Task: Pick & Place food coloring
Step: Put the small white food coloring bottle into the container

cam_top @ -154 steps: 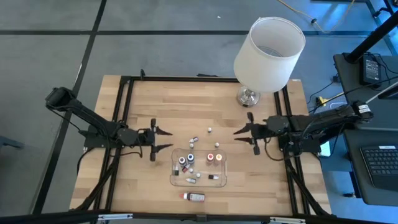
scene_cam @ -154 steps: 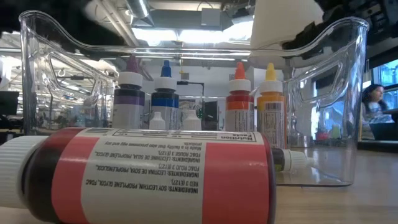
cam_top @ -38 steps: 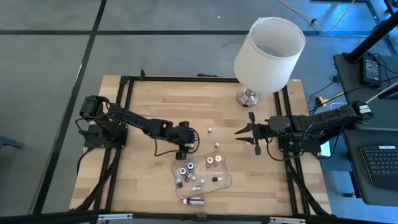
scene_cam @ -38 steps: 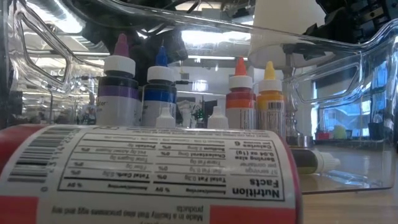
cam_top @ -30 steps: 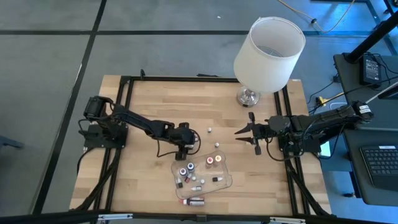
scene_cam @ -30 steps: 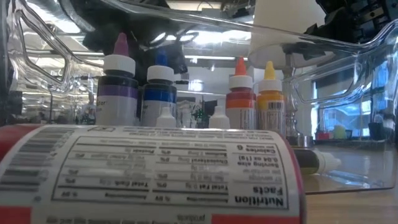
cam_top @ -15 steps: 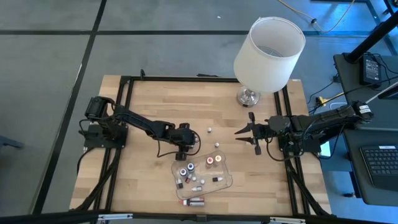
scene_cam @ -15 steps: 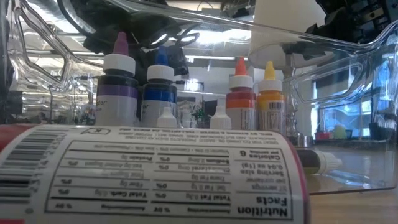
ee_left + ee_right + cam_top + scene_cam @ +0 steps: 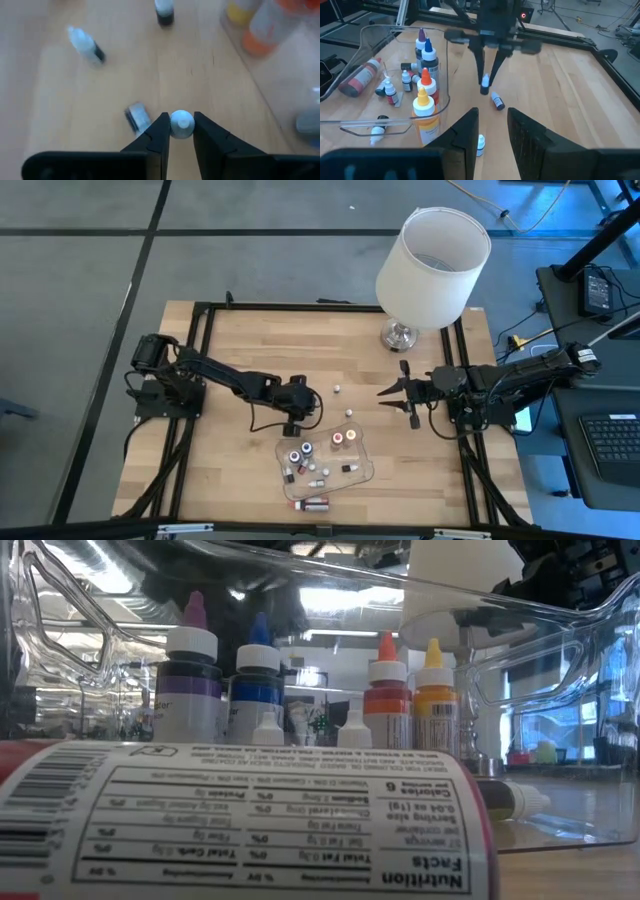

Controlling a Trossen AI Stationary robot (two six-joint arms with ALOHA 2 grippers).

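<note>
The left gripper (image 9: 296,423) is lowered near the middle of the wooden bench (image 9: 240,350), its jaws closed around a tiny white-capped food coloring bottle (image 9: 181,123) lifted off the bench just beside the clear shallow plastic tray (image 9: 366,470). Another tiny bottle (image 9: 137,116) lies beside it. More tiny bottles and larger purple, blue, red and orange dropper bottles (image 9: 385,700) are held in the tray. The right gripper (image 9: 385,394) is held by the bench's right edge, jaws slightly parted and empty.
</note>
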